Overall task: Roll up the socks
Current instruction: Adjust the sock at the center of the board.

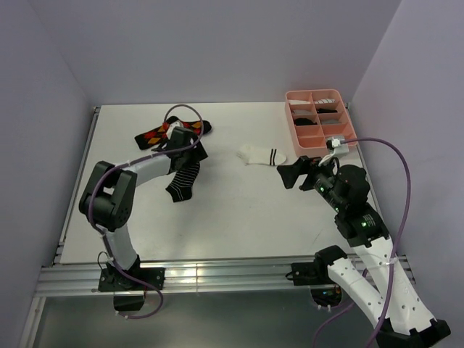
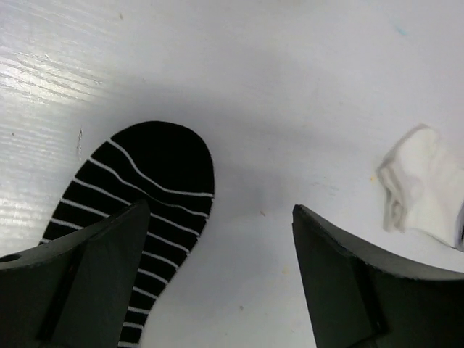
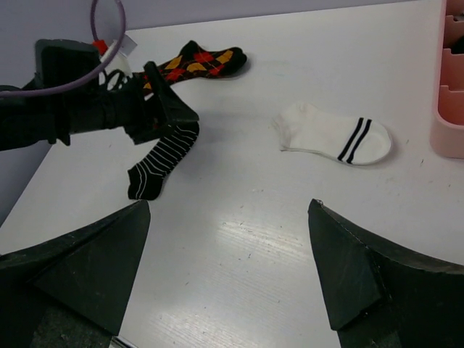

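Your left gripper [image 1: 193, 152] has its jaws spread wide, empty, well left of the white sock [image 1: 262, 154], one finger over the striped sock's [image 2: 156, 181] toe; can't tell if it touches. Right gripper [image 1: 288, 176], jaws just as wide and empty, sits just right of the white sock. Argyle sock [image 1: 156, 134] lies far left of it, further back; striped sock left, slightly nearer.

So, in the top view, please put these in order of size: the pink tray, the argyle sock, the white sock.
1. Pink tray, largest.
2. Argyle sock, though the left arm hides part of it.
3. White sock, smallest.
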Robot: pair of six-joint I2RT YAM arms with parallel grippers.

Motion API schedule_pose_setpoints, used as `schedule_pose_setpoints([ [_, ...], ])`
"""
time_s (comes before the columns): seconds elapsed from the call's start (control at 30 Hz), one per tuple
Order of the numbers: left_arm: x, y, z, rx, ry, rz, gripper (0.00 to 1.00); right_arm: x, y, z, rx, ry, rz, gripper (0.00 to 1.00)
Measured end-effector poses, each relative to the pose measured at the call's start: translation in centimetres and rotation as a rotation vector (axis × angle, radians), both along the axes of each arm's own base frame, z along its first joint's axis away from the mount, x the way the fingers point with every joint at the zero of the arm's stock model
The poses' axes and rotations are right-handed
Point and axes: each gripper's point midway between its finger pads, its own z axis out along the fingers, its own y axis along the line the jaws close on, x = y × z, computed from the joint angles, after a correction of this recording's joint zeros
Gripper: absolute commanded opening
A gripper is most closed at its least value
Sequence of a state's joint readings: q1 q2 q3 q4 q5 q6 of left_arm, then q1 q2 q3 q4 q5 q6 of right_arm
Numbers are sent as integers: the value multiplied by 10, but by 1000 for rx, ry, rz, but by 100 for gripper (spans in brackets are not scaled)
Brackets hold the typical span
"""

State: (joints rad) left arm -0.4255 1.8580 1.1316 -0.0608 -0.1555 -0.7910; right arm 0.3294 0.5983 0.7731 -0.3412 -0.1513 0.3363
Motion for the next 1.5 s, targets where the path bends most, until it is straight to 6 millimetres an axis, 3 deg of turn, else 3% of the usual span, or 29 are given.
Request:
schedule_pose_setpoints([
  [0.1, -4, -1, 26, -24, -31, 9, 87, 1, 2, -3, -2, 13, 7, 96],
  [0.23, -17, 2, 86, -73, -144, 3, 87, 1, 5, -5, 5, 26, 22, 96],
  [0.3, -30, 8, 114, -97, -202, 5, 86, 0, 7, -6, 11, 32, 33, 96],
  [0.37, -47, 17, 126, -110, -236, 8, 85, 0, 9, -5, 18, 34, 41, 95],
  [0.47, -74, 30, 115, -106, -227, 9, 84, -1, 11, -4, 29, 37, 50, 95],
  [0.53, -90, 37, 93, -86, -184, 8, 83, -2, 12, -4, 36, 39, 56, 95],
  [0.73, -115, 48, 45, -43, -90, 5, 82, -2, 19, -5, 52, 53, 86, 95],
  [1.33, -107, 30, -11, -103, -17, 12, 80, -1, 21, -27, 53, 107, 88, 95],
  [1.5, -111, 6, -10, -160, -18, -1, 79, 0, 21, -30, 51, 110, 87, 95],
])
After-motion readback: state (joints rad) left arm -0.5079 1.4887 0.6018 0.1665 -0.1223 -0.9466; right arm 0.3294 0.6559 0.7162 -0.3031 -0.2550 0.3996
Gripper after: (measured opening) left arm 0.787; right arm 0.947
